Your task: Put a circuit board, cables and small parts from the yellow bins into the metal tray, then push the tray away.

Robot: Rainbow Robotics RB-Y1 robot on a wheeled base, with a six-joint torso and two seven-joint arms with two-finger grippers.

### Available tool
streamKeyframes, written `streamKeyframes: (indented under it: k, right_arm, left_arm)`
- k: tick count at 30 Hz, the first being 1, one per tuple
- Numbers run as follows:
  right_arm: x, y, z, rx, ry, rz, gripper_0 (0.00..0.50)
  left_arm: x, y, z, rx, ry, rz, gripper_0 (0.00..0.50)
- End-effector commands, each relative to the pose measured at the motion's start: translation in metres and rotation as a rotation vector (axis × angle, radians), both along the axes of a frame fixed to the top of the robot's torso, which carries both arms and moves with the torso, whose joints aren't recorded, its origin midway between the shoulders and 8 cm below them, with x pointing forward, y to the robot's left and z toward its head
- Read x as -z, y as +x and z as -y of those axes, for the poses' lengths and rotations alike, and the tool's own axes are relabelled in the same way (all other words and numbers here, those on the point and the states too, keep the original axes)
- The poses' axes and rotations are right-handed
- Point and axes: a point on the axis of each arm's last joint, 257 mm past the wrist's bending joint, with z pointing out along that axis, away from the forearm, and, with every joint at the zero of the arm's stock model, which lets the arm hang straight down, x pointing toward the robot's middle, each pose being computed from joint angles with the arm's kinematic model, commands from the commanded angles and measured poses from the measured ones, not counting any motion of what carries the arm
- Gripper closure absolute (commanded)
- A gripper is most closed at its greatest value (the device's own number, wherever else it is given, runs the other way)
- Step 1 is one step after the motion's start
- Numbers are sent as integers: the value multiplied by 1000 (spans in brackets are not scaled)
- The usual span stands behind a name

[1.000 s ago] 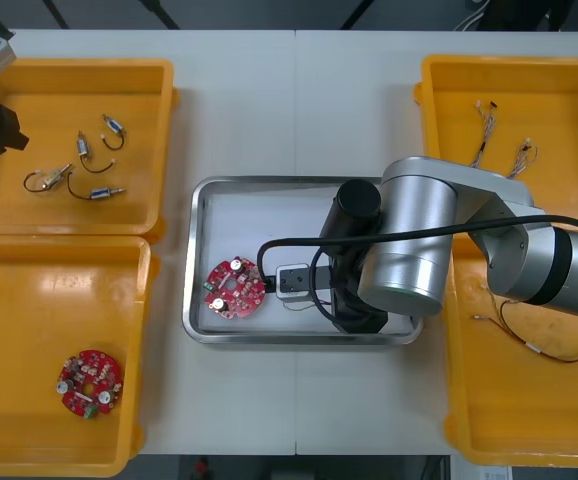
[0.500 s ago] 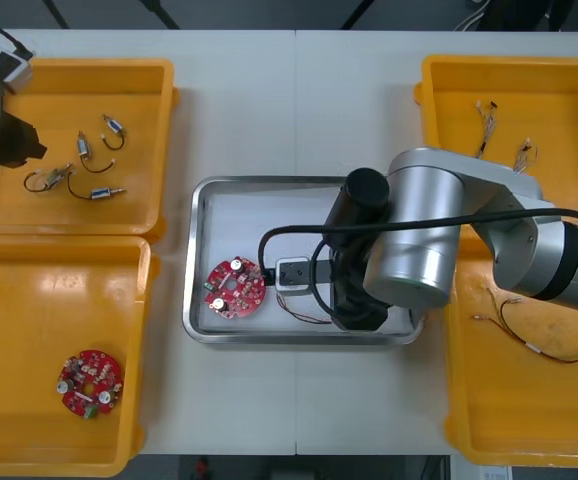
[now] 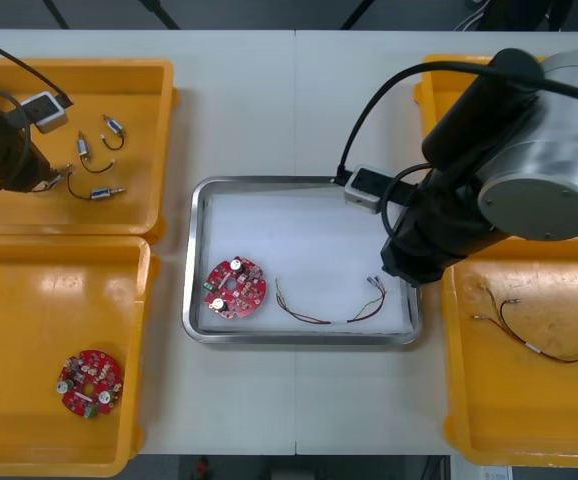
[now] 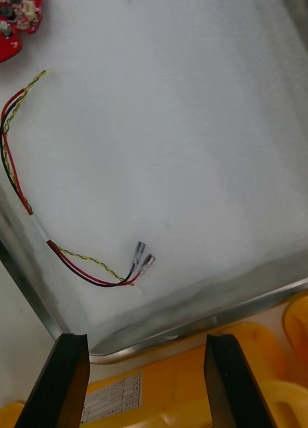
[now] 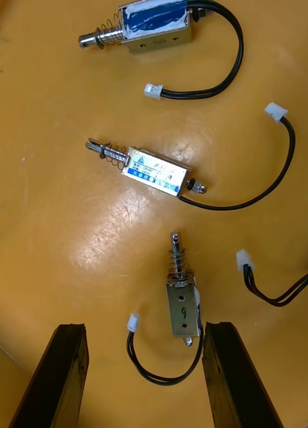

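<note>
From above, the right arm (image 3: 529, 150) covered most of the far right yellow bin (image 3: 431, 80) and the far right corner of the metal tray (image 3: 195, 250). The circuit board (image 4: 5, 37) got clipped by the right wrist view's edge, one black cable (image 5: 277, 303) by the left's.

We see a light bench (image 3: 299, 100) carrying a metal tray (image 3: 195, 262) at its middle. Left of the tray lie a far left yellow bin (image 3: 141, 118) and a near left yellow bin (image 3: 29, 310). Right of the tray lie a far right yellow bin (image 3: 451, 112) and a near right yellow bin (image 3: 514, 405).

Four bins (image 3: 69, 68) (image 3: 29, 300) (image 3: 427, 95) (image 3: 509, 420), two circuit boards (image 3: 235, 287) (image 3: 89, 382), two cables (image 3: 329, 312) (image 3: 539, 338), one tray (image 3: 299, 235)
</note>
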Motion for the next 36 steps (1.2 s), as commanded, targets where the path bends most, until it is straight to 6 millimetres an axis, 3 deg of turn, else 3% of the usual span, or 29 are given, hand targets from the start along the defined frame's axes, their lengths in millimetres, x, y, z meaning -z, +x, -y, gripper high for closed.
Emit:
streamKeyframes:
  k: [1, 15, 26, 36]
  right_arm:
    - [-26, 2, 41, 223, 85, 3, 0]
    - [-61, 7, 145, 843, 253, -22, 0]
    - [-73, 36, 188, 1202, 406, -4, 0]
    - [-87, 73, 203, 1409, 517, -36, 0]
  left_arm:
    - [-9, 15, 3, 43, 42, 38, 0]
    - [9, 19, 1, 8, 7, 26, 0]
    - [18, 21, -3, 0, 0, 38, 0]
    - [17, 22, -2, -2, -5, 40, 0]
